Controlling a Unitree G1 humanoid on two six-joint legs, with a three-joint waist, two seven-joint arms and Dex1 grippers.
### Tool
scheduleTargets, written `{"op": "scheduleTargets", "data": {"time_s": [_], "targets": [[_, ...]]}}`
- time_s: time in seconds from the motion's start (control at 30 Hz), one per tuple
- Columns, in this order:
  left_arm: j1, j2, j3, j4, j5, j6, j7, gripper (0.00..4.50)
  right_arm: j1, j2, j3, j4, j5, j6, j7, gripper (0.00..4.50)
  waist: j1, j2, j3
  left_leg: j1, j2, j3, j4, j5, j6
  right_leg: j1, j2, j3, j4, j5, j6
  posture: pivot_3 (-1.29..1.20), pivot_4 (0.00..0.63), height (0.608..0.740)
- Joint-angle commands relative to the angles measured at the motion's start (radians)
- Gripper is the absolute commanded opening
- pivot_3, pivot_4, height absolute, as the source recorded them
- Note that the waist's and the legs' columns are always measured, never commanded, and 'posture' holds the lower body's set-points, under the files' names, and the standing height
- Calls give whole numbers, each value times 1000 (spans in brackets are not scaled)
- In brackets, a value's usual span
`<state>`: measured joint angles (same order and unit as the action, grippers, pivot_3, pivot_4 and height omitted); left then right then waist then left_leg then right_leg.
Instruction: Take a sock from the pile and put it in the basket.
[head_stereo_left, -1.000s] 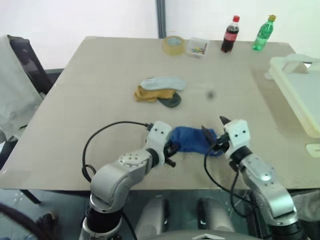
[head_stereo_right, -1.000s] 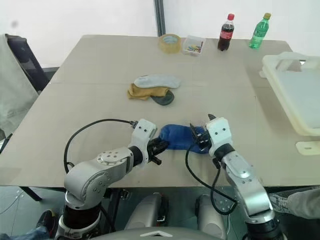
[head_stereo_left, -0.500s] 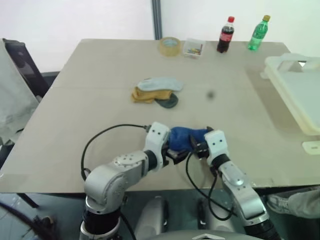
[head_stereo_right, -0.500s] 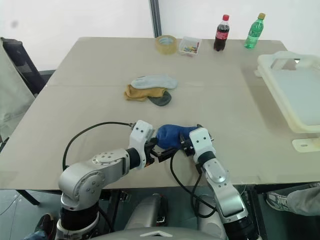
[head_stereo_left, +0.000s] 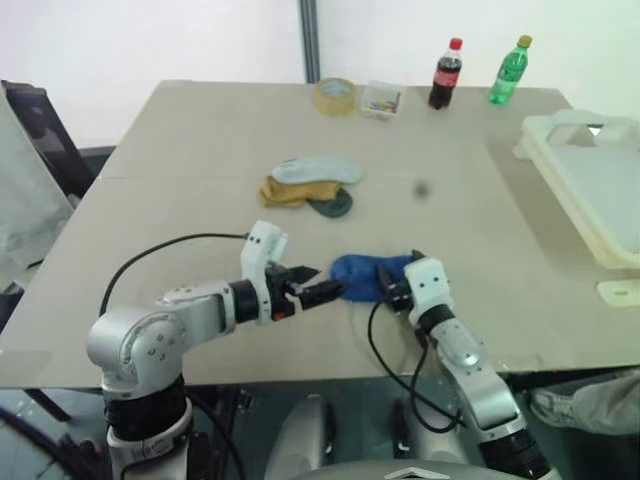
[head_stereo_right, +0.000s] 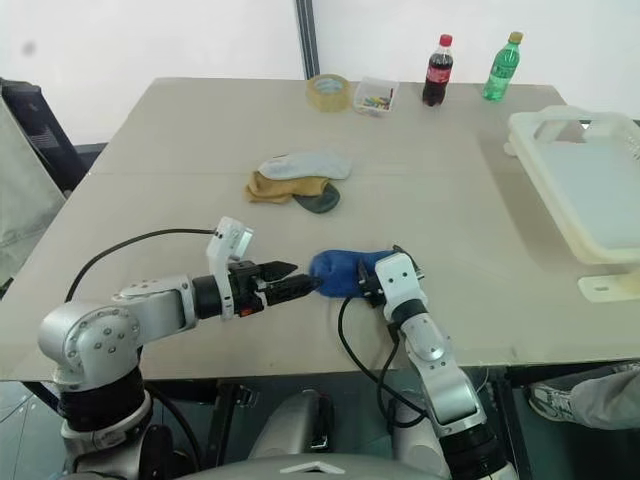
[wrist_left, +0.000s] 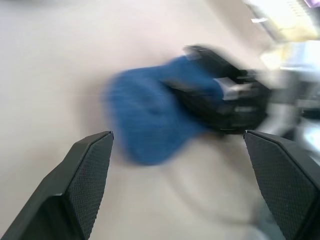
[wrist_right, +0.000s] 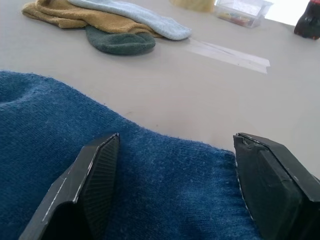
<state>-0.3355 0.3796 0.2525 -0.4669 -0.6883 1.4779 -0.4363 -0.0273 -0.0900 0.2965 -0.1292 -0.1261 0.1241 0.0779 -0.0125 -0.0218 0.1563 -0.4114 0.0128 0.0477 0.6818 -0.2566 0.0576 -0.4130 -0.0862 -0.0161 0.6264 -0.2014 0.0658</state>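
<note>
So the blue sock (head_stereo_left: 368, 276) is lying flat on the desk (head_stereo_left: 180, 190), near the front edge, sitting between the two arms. The right pincer (head_stereo_right: 368, 284) is sitting at the sock's right end with its fingers spread wide; in the right wrist view the blue knit is filling the space between the two fingers (wrist_right: 95, 185), but they are not squeezing it, so I'm calling it apart, not clamped. The left pincer (head_stereo_left: 325, 291) is pointing at the sock's left end, tips just beside the fabric, and its fingers are standing wide apart too, with nothing between them.

The pile (head_stereo_left: 305, 184) is sitting further back toward the middle of the desk: pale grey sock on top, mustard yellow under it, dark green poking out at the right. The basket (head_stereo_left: 585, 190) is resting at the desk's right edge, well apart from the blue sock. Along the far edge there are a tape roll (head_stereo_left: 335, 95), a small clear box (head_stereo_left: 381, 100), a cola bottle (head_stereo_left: 444, 74) and a green bottle (head_stereo_left: 507, 70).
</note>
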Motion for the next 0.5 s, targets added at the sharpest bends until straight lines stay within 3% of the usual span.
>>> {"op": "scheduleTargets", "data": {"time_s": [0.03, 0.2, 0.5], "targets": [[-64, -52, 0, 121, 53, -55, 71, 4474, 3, -31, -27, 65, -30, -9, -1, 3697, 1, -1, 0, 0, 0, 0, 0, 0, 0, 0, 0, 0, 0, 0, 0, 0, 150, 740], [-88, -81, -73, 229, 58, -47, 63, 4474, -4, -54, -37, 83, -40, -32, 1, 3697, 1, 0, -2, -1, -1, 0, 0, 0, 0, 0, -1, 0, 0, 0, 0, 0, 150, 740], [-105, -178, -70, 286, -148, 137, -58, 4474, -9, -69, -37, 90, -61, -54, -6, 3697, 2, 3, -7, -1, -2, -1, 0, 0, 0, 1, -2, 0, -1, 0, 0, 0, 150, 740]]}}
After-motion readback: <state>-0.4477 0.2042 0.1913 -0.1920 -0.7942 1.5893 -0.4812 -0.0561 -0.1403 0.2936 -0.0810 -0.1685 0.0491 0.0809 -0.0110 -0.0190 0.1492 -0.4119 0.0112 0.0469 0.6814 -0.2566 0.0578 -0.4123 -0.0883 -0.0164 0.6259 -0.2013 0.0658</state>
